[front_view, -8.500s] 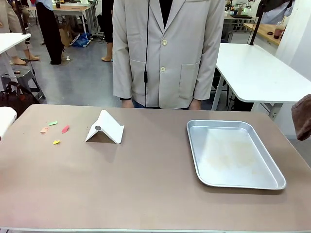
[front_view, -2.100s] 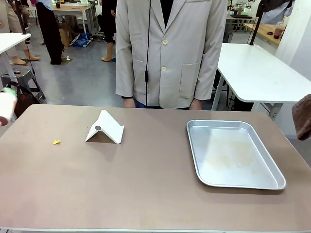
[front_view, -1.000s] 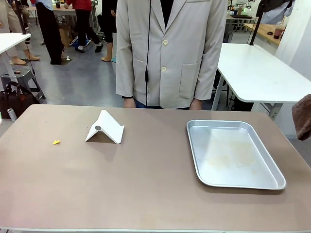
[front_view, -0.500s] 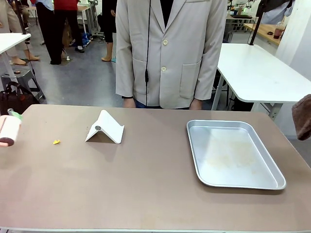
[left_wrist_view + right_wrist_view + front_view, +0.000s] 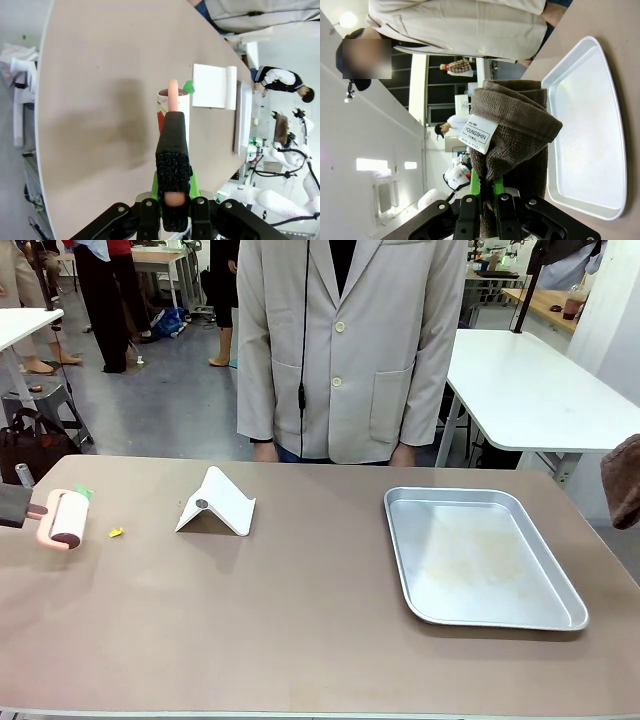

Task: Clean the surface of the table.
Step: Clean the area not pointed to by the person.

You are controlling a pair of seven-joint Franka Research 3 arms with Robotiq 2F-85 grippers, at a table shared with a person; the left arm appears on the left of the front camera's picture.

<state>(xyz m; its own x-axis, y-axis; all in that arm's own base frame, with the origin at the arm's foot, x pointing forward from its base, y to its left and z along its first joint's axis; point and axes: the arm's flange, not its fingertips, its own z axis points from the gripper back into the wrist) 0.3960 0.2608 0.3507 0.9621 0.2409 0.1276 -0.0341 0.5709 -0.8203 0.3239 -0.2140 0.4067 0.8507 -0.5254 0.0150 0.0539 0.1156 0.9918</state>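
Grip status: left claw (image 5: 174, 200) is clamped on the black foam-wrapped handle of a lint roller (image 5: 174, 102), with a green pad on either side. The roll points away from the wrist. Right claw (image 5: 487, 200) is clamped on a folded brown towel (image 5: 510, 130), which stands up between the jaws with its label outward.

Position: the roller hangs over the left end of the table (image 5: 300, 610). Its shadow falls apart from it, so I judge it just off the surface. The top lies below and ahead of the left claw and runs away toward the right. A yellow scrap (image 5: 116, 532) sits on the top just beside the roll, on the side toward the middle. Farther along are a white folded stand (image 5: 215, 503) and then a metal tray (image 5: 450, 491) on the right half. The towel is held near the table's right end, beside the tray. A person (image 5: 350, 350) stands at the far edge.

Handling, by judgement: the table is stiff, flat, heavy and matte. It is not a thing to grasp. Work it by contact, with the roll laid flat and pressed lightly. The scrap looks light and may skid if the roll meets it edge-first.
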